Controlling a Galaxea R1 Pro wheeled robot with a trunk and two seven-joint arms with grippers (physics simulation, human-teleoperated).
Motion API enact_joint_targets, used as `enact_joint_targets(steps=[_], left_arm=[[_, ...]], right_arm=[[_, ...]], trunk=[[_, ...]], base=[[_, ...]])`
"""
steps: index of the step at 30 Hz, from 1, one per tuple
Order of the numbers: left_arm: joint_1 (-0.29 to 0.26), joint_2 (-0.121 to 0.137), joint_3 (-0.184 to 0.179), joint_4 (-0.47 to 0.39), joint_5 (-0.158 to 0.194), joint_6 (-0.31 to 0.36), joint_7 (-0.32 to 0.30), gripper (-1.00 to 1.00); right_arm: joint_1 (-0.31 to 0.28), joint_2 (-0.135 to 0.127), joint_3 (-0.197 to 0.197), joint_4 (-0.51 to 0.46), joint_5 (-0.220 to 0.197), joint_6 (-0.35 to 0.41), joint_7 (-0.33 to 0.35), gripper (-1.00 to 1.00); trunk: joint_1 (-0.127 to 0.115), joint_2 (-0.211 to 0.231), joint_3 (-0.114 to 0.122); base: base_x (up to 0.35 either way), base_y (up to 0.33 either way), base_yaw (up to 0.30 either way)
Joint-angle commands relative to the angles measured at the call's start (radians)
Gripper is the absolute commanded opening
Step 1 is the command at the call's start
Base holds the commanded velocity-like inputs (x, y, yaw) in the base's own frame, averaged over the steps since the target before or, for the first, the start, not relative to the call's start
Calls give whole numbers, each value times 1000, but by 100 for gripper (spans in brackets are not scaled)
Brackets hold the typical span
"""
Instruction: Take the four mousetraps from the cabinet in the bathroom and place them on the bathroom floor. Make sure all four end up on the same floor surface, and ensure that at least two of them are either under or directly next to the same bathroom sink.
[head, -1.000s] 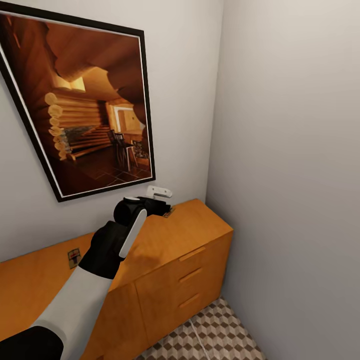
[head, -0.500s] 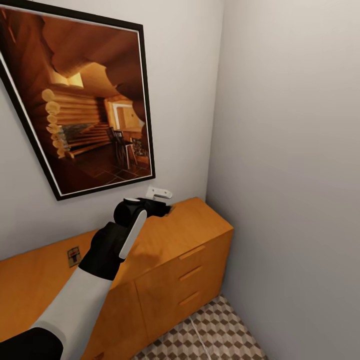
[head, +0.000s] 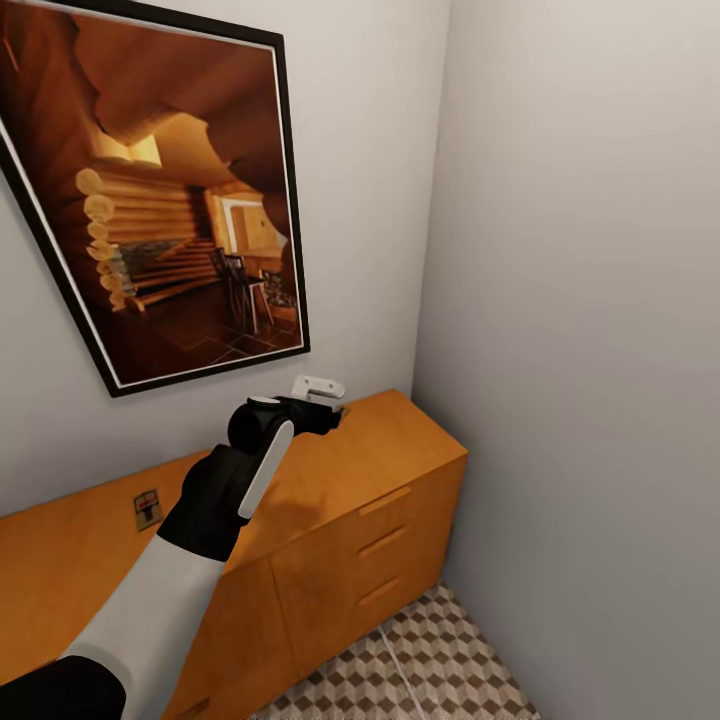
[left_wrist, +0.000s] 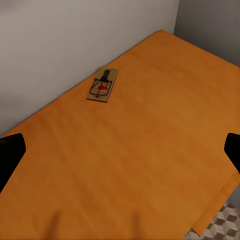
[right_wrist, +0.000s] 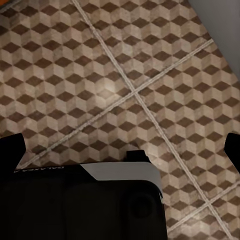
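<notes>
One mousetrap (left_wrist: 103, 85), a small brown board with dark metal and a red spot, lies on the orange-brown cabinet (left_wrist: 150, 150) top close to the wall. My left gripper (left_wrist: 120, 155) hovers open above the top, its dark fingertips (left_wrist: 9, 155) spread wide, the trap ahead of them. In the head view the left gripper (head: 322, 400) reaches over the cabinet (head: 390, 450) toward its far corner. Another mousetrap (head: 148, 508) rests further left on the same top. My right gripper (right_wrist: 120, 150) hangs open over the bathroom floor (right_wrist: 125, 75), holding nothing.
A large framed picture (head: 170, 210) hangs on the wall above the cabinet. A grey side wall (head: 580, 350) closes the corner beside the cabinet's end. Cube-patterned floor (head: 420, 665) lies in front of the drawers (head: 385, 545). A dark and white part of my body (right_wrist: 80, 200) sits beneath the right gripper.
The left gripper stayed nearly still, with the mousetrap still peeking out beside it in the head view. The head view shifted a little.
</notes>
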Motion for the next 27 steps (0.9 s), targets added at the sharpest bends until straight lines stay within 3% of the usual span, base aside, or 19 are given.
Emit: enact_joint_targets(steps=[1,17,27], left_arm=[[-1,0,-1,-1,11,3,10,100],[-1,0,-1,35,11,1,9,100],[-1,-1,-2,56,11,-1,9,100]], right_arm=[[-1,2,8,0,-7,-3,-4,100],[-1,8,8,0,-7,-2,-4,100],[-1,8,8,0,-7,-3,-4,100]], trunk=[[0,-2,-3],[0,-2,-8],[0,-2,-8]], base=[[0,0,0],[6,0,0],[191,0,0]])
